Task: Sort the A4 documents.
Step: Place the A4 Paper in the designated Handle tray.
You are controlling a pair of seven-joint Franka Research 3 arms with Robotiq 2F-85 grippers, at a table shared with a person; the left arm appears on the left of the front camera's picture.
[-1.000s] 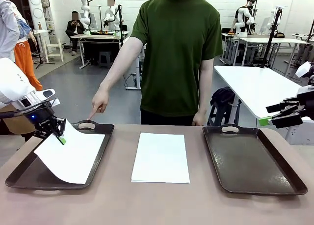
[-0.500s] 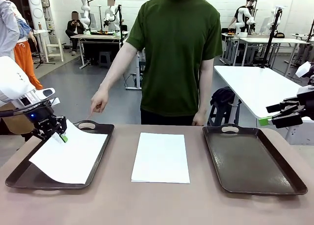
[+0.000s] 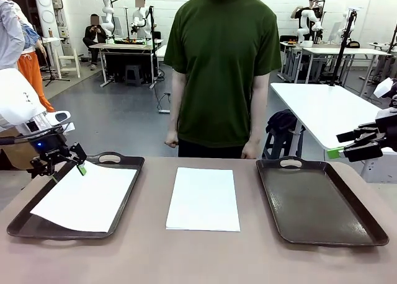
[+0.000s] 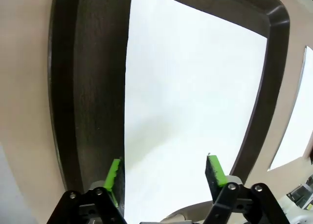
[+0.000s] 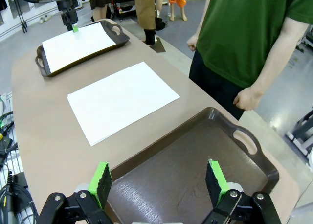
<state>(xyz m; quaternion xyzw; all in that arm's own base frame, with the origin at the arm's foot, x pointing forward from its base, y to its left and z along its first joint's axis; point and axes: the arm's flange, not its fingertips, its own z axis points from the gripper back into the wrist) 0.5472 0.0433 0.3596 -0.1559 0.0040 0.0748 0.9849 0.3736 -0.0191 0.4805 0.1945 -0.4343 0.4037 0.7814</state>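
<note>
Landmark: the flat white rectangular A4 paper document (image 3: pixel 203 198) at the middle of the tan surface (image 3: pixel 186 259). Whether it is one leaf or a thin pile cannot be told.

To its left stands a dark brown handled tray (image 3: pixel 131 160). This holds a second white A4 sheet (image 3: pixel 84 196), lying askew, with its near corner apparently riding up the tray wall. To the right of the landmark stands a second dark brown tray (image 3: pixel 322 203), with nothing in it.

The left pincer (image 3: pixel 65 169) hovers over the far-left corner of the trayed sheet, jaws apart, holding nothing. The right pincer (image 3: pixel 336 144) hangs beyond the right tray, jaws wide and empty. A person (image 3: pixel 223 67) stands behind the landmark, hands down.

Handling assessment: the paper is judged very light, limp and easily creased. It will sag and swing from any single hold and may slide on the smooth surface. Lying flush, it offers no lip, so the best purchase is judged to be a corner or a short edge, nudged up or drawn past the surface edge. A pinch may lift several leaves together.
</note>
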